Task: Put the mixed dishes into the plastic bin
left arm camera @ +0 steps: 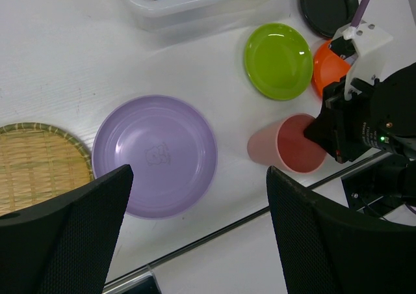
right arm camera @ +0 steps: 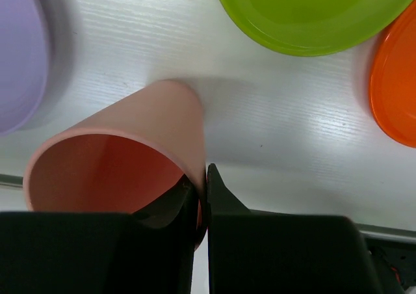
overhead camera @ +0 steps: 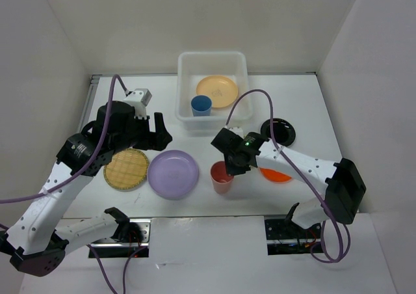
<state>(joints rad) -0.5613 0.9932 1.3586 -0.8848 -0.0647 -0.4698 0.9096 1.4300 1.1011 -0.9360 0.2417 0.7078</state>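
1. While the right fingers (right arm camera: pixel 227 206) pinch the rim of the pink cup (right arm camera: pixel 123 157), one finger sits inside the mouth and the other against the outer wall.
2. That cup is mouth up near the front edge of the counter (overhead camera: pixel 312 112), outside the plastic bin (overhead camera: pixel 212 54), between the lavender plate (overhead camera: pixel 173 174) and the orange plate (overhead camera: pixel 276 175).
3. Left fingers (left arm camera: pixel 325 235) are spread wide and grip nothing. They hang above the counter with the lavender plate showing between them in the wrist view.
4. A woven bamboo plate (overhead camera: pixel 126 169) lies just left of the lavender one, their rims close together.
5. Inside the bin, at the back of the counter, lie a peach plate (overhead camera: pixel 216 91) and a blue cup (overhead camera: pixel 201 105).
6. Right of the bin rests a black plate (overhead camera: pixel 281 131). A lime green plate (left arm camera: pixel 279 60) lies between the bin and the pink cup, beside the orange plate, mostly hidden under the right arm in the top view.
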